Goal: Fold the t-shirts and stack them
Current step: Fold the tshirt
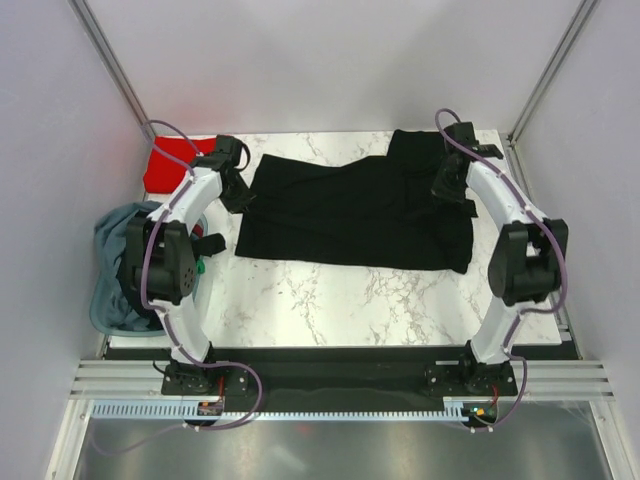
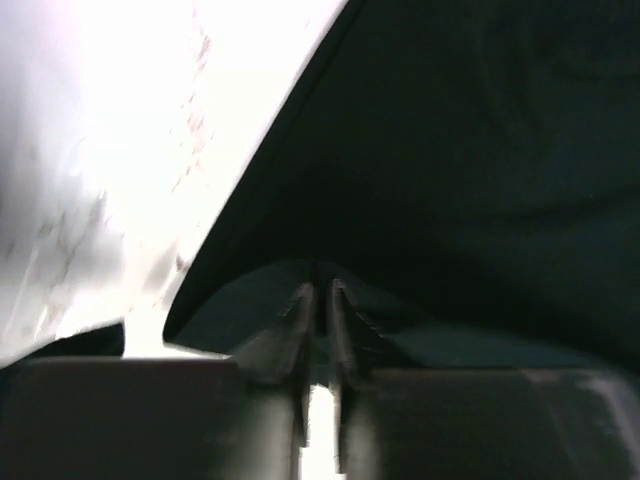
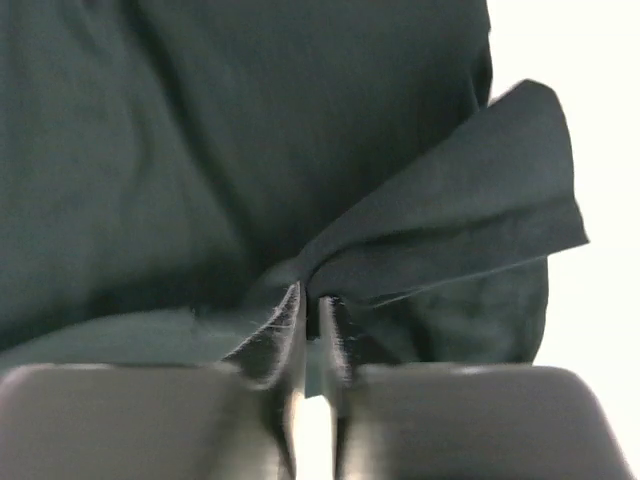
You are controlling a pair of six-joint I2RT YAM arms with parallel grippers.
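Across the far half of the marble table [image 1: 330,300], 10 to 2 o'clock: black t-shirt [image 1: 350,210], spread flat. Judged light, limp, not slippery; best taken at edges or corners.

Left gripper [image 2: 318,290], at its 9 o'clock edge: jaws narrow, nipping a fold. Right gripper [image 3: 312,295], at its 3 o'clock edge: likewise.

Red t-shirt [image 1: 170,165] at 10 o'clock, apart. Grey-blue tub [image 1: 105,300] at 8 o'clock. No obstruction noted on the cloth.

Top bright, even; wrist cams blurry, overexposed.
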